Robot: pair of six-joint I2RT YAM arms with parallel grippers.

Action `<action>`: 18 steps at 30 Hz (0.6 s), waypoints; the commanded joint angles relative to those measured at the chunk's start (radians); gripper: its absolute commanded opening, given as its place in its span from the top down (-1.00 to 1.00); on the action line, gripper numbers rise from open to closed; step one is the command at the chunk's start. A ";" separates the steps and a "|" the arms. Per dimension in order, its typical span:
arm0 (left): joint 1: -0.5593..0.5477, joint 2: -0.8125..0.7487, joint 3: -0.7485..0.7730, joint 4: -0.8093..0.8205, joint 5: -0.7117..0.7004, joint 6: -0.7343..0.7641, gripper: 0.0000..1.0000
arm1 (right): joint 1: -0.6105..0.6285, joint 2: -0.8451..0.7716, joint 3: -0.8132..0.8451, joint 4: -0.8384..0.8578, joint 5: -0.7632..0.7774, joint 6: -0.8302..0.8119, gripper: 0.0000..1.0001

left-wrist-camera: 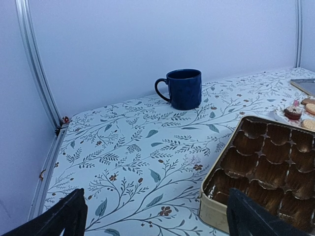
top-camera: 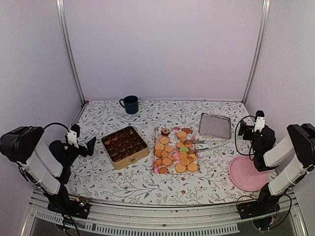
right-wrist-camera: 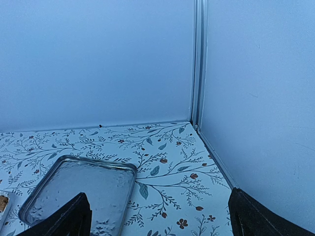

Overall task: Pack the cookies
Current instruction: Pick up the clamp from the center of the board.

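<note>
While only my overhead view shows all the cookies (top-camera: 175, 152), wrist views show left gripper (left-wrist-camera: 156, 206) and right gripper (right-wrist-camera: 157, 204) spread, empty.

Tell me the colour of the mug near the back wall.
Dark navy blue mug, clearest in the left wrist view.

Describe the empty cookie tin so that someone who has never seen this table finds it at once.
On the floral table, find the spread of cookies in the middle; the tin sits just to their left, turned at an angle. It is the only gold box, its brown insert divided into empty cups, unlike the flat silver tray at the back right.
</note>
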 commanded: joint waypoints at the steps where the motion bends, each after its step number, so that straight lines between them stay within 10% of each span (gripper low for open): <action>1: -0.021 0.006 0.010 0.263 -0.013 0.022 -0.99 | -0.005 0.008 0.009 0.021 0.002 0.010 -0.98; 4: -0.030 -0.035 0.041 0.138 -0.045 0.024 -0.99 | -0.004 -0.011 0.013 0.010 0.014 0.009 -0.98; 8: -0.033 -0.075 0.090 0.030 -0.102 0.003 -0.99 | 0.000 -0.165 0.269 -0.567 0.153 0.062 -0.98; 13: -0.050 -0.271 0.403 -0.661 -0.110 0.060 -0.99 | 0.001 -0.232 0.553 -1.132 -0.091 0.088 -0.98; 18: -0.060 -0.217 0.716 -1.291 -0.084 0.137 -0.99 | 0.000 -0.346 0.612 -1.214 -0.422 0.089 -0.98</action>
